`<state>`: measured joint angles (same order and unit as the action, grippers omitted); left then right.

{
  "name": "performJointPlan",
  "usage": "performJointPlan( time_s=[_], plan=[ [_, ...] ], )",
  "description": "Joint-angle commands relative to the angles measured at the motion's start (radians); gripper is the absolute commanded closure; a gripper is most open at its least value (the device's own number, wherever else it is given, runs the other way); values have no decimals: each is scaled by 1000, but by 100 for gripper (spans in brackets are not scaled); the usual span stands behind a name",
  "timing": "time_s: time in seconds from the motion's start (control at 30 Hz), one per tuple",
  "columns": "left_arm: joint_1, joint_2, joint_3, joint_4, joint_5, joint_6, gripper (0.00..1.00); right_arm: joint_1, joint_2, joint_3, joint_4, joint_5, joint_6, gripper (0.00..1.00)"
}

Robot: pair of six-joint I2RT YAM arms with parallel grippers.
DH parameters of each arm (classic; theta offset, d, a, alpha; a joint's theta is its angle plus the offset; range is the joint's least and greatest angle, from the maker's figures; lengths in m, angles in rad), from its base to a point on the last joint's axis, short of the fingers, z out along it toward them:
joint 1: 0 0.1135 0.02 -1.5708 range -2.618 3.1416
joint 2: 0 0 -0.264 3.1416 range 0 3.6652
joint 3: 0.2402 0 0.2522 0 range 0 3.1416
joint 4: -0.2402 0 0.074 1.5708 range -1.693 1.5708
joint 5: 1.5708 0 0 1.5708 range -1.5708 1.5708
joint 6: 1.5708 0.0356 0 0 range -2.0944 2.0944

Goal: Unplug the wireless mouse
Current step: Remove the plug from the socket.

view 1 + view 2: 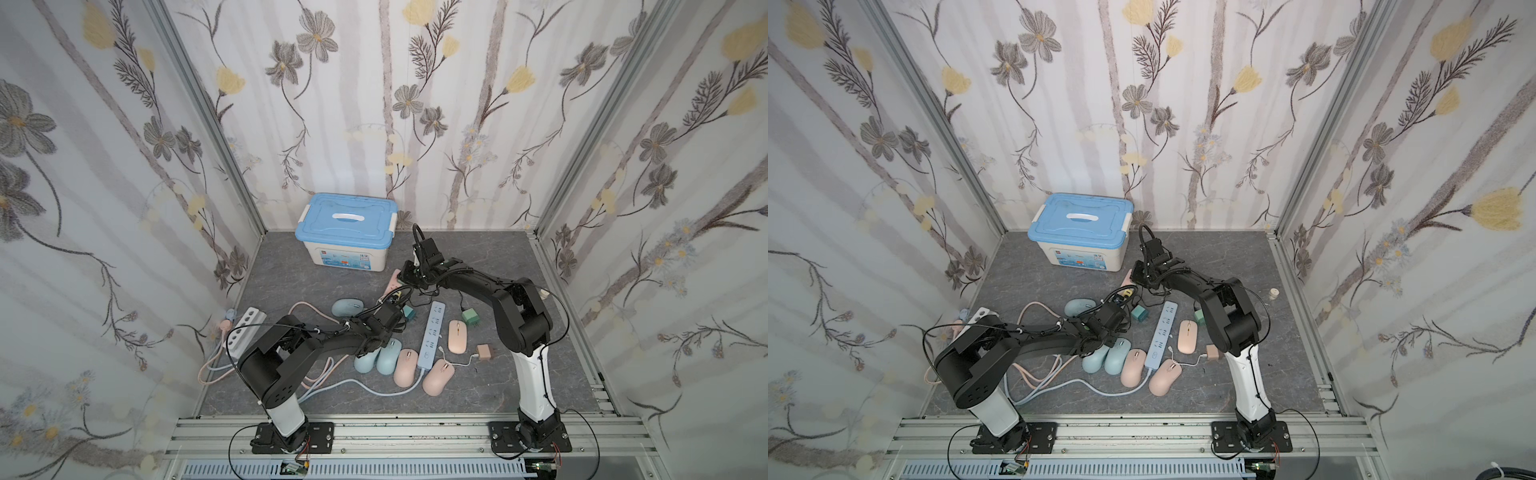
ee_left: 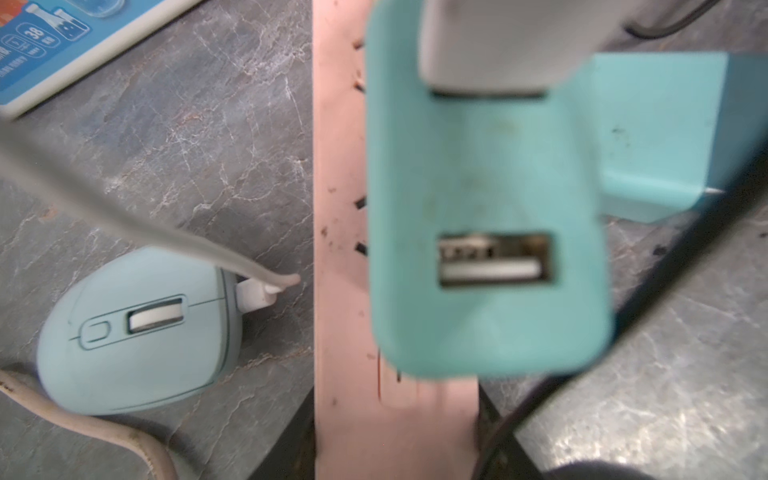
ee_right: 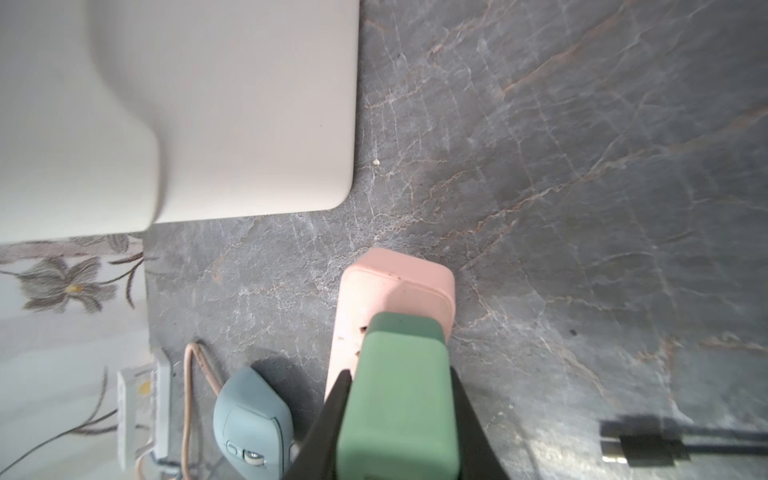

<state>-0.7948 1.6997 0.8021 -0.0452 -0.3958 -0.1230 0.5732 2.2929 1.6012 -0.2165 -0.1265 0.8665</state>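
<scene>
The pale blue rounded plastic wireless mouse (image 1: 348,308) lies at frame centre in both top views, with a white cable plug (image 2: 253,295) seated in its front. The right gripper (image 3: 399,374) clamps a green charger block (image 3: 399,415). Whether the left gripper (image 1: 397,297) is open or closed cannot be told.

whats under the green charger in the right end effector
A pink power strip, one end sticking out past the green charger. The charger hides its prongs and the socket, so plugged in or not can't be told.
</scene>
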Motion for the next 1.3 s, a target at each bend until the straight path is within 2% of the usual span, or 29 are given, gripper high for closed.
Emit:
performJointPlan(
  time_s=[0.0, 0.17, 0.33, 0.43, 0.47, 0.6, 0.7, 0.8, 0.97, 1.07, 1.2, 1.23, 1.27],
  plan=[
    [6, -4, 11, 35, -26, -32, 100, 20, -2, -4, -28, 98, -53, 100],
    [6, -5, 8, 39, -27, -30, 100, -49, -12, -56, -8, -247, -103, 100],
    [5, -4, 8, 36, -26, -29, 100, -137, -37, -107, 24, -451, -105, 100],
    [5, -5, 7, 35, -26, -29, 100, -149, -29, -123, 49, -497, -83, 100],
    [5, -4, 9, 34, -26, -29, 100, -138, -38, -124, 45, -461, -92, 100],
    [5, 1, 16, 29, -25, -31, 100, -44, -107, -161, 21, -84, -134, 100],
    [5, 5, 18, 26, -22, -32, 100, 11, -109, -153, -10, 86, -146, 100],
    [5, 6, 19, 26, -18, -34, 100, 55, -72, -74, -122, 213, -201, 100],
    [5, 2, 18, 27, -22, -33, 100, 50, -82, -41, -192, 264, -275, 100],
    [5, -1, 17, 28, -23, -32, 100, 45, -67, 15, -275, 337, -331, 100],
    [5, -1, 15, 30, -21, -32, 100, 67, -75, 26, -282, 406, -365, 100],
    [6, 0, 17, 32, -20, -32, 100, 56, -76, 20, -262, 304, -357, 100],
    [5, 0, 17, 30, -20, -32, 100, 34, -92, -24, -190, 148, -342, 100]
  ],
)
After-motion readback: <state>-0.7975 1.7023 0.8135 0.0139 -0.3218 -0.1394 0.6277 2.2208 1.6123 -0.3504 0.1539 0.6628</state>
